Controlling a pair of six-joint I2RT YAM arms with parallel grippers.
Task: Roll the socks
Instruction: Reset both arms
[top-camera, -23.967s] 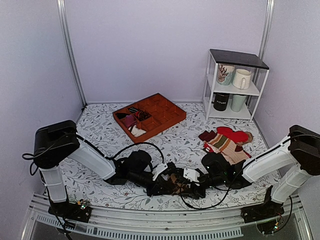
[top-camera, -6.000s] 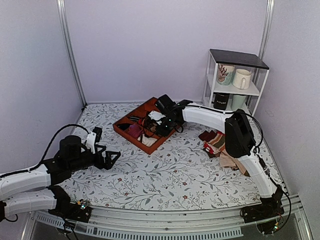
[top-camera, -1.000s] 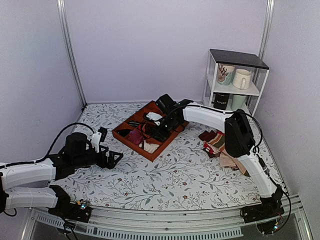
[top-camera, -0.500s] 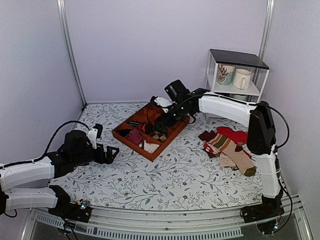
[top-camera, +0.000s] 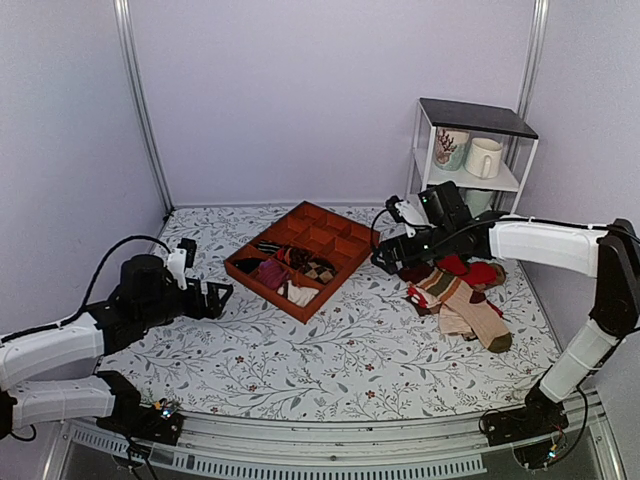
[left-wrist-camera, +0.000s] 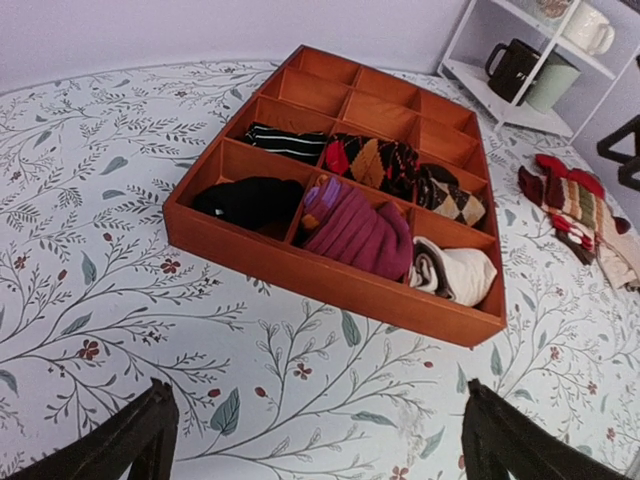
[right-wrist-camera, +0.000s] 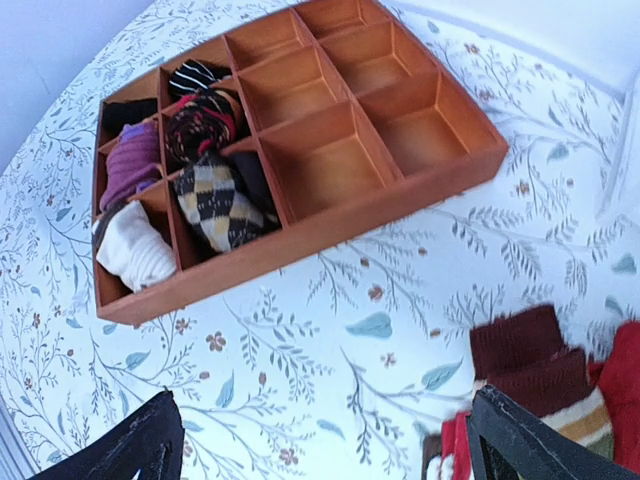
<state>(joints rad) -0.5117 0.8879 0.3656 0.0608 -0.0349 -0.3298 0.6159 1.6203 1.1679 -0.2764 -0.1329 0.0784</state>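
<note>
Plain pale lilac walls (top-camera: 320, 100) enclose a floral-patterned worktop (top-camera: 330, 350). A white shelf unit (top-camera: 478, 117) stands rear right.

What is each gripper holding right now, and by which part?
Nothing. The left gripper and right gripper are both open and empty; the rolled argyle socks lie in the tray, apart from both.

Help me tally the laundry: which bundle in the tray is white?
The white bundle in the corner compartment, beside the maroon bundle; all others are darker or patterned.
</note>
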